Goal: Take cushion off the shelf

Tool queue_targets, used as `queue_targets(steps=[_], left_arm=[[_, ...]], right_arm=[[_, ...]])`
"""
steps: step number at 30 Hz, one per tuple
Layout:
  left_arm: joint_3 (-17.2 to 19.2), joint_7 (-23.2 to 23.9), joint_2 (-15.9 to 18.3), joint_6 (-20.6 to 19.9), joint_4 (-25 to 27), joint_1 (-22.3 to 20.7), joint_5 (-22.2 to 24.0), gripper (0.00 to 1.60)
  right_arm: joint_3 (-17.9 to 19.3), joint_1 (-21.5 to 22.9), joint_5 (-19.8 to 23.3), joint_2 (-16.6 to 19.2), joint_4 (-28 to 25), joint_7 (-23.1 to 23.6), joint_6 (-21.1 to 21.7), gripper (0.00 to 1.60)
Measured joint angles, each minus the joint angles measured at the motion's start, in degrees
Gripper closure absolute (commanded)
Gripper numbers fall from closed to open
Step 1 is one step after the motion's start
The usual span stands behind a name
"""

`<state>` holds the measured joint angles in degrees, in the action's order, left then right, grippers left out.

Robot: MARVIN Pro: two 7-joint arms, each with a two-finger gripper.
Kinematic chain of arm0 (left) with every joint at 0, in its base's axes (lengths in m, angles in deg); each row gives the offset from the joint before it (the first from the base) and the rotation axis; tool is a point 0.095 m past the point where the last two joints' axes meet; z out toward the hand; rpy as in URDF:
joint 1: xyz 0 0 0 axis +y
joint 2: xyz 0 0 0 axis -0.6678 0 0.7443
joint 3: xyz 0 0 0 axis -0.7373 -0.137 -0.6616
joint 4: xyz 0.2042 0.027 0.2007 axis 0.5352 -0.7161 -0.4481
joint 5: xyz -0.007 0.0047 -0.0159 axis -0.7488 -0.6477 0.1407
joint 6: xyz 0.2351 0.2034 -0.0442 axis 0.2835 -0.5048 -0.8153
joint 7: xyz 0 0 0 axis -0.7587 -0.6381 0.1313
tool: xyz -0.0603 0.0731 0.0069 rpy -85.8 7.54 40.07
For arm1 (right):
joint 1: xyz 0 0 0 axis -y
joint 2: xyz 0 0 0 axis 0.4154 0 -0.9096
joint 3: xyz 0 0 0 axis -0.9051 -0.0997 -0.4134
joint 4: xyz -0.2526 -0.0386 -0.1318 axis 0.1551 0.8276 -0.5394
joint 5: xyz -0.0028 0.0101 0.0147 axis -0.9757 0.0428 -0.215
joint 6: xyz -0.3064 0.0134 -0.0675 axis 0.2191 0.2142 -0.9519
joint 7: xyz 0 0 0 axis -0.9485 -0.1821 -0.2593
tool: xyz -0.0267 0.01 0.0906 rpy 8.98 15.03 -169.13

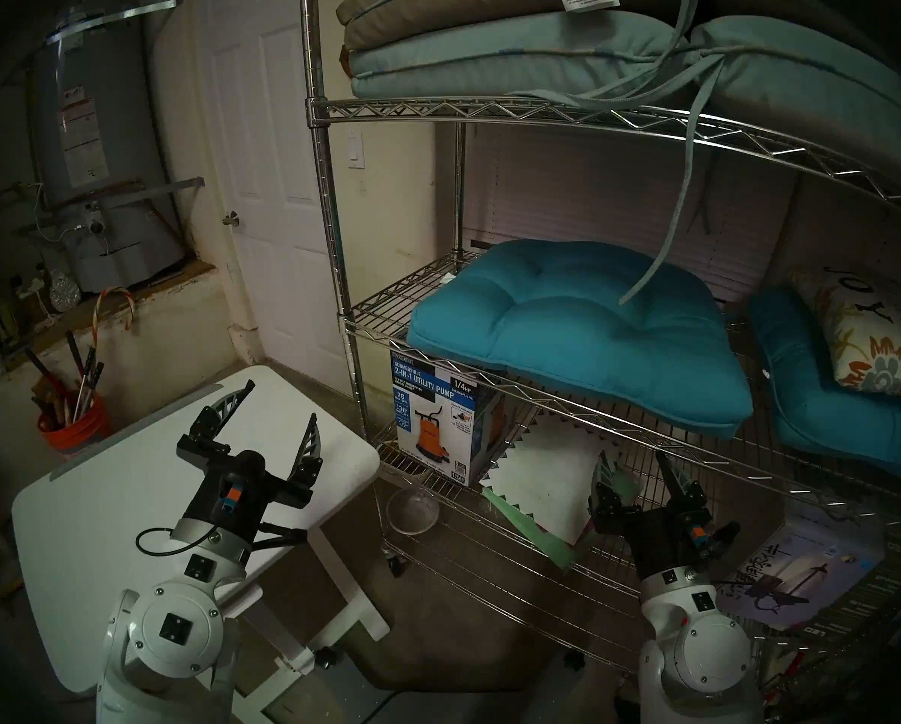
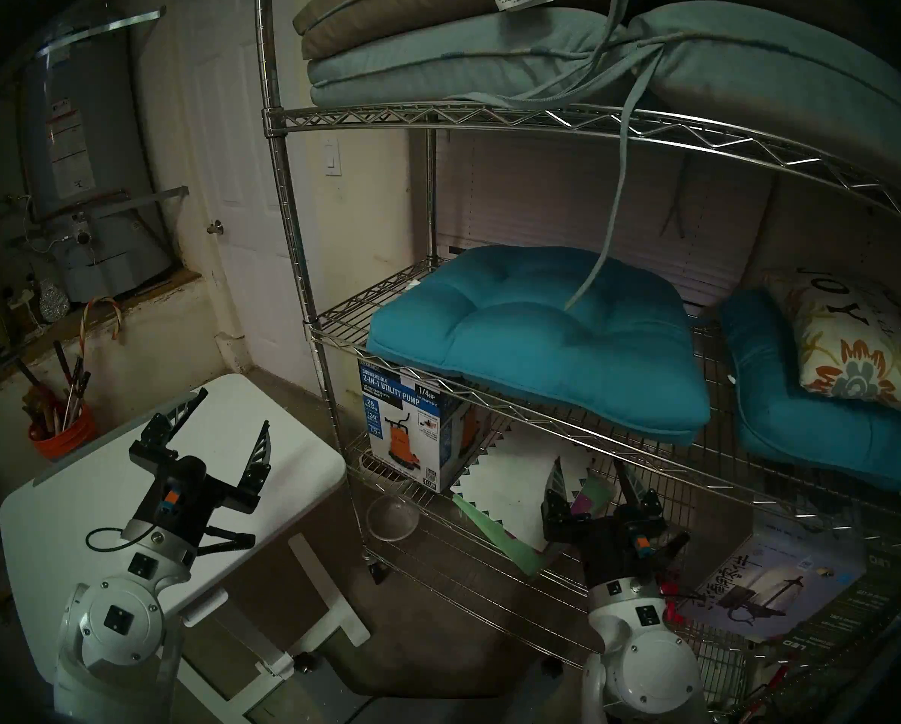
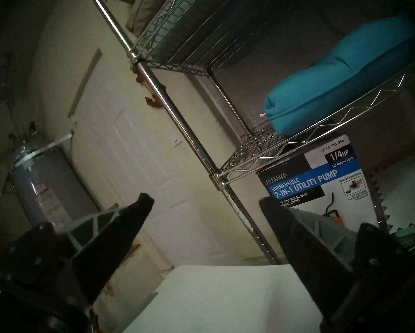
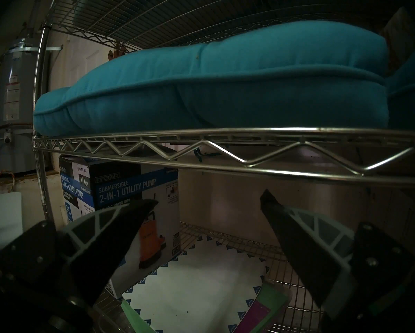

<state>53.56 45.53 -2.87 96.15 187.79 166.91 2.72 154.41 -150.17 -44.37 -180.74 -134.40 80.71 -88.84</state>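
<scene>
The bright teal tufted cushion (image 1: 568,326) (image 2: 532,341) lies flat on the middle tier of the chrome wire shelf (image 1: 328,185) (image 2: 284,195), its front edge just behind the trussed rim. My left gripper (image 1: 281,400) (image 2: 236,407) is open and empty above the white table, left of the shelf post (image 3: 177,113); the cushion (image 3: 334,85) sits up to its right. My right gripper (image 1: 632,459) (image 2: 589,464) is open and empty just below the cushion's front edge (image 4: 201,89), under the tier's rim (image 4: 225,154).
A pale tie strap (image 1: 668,211) hangs from the pale blue-green cushions (image 1: 490,54) on the top tier, in front of the teal cushion. A second teal cushion (image 1: 814,394) and a floral pillow (image 1: 876,341) lie to the right. A pump box (image 1: 438,425) stands below. The white table (image 1: 124,472) is at left.
</scene>
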Motion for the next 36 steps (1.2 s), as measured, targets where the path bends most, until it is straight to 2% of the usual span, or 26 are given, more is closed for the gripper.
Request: queue_targets(steps=[14, 23, 36], left_arm=[[-3.3, -0.2, 4.9, -3.3, -5.2, -8.4, -14.1, 0.0], [-6.8, 1.3, 7.4, -4.8, -7.0, -14.1, -19.7, 0.0], [-13.1, 4.5, 8.3, -7.0, -7.5, -21.0, -26.1, 0.0]], right_arm=[[0.0, 0.0, 0.0, 0.0, 0.0, 0.0, 0.0, 0.0], [0.0, 0.0, 0.0, 0.0, 0.0, 0.0, 0.0, 0.0], [0.0, 0.0, 0.0, 0.0, 0.0, 0.0, 0.0, 0.0]])
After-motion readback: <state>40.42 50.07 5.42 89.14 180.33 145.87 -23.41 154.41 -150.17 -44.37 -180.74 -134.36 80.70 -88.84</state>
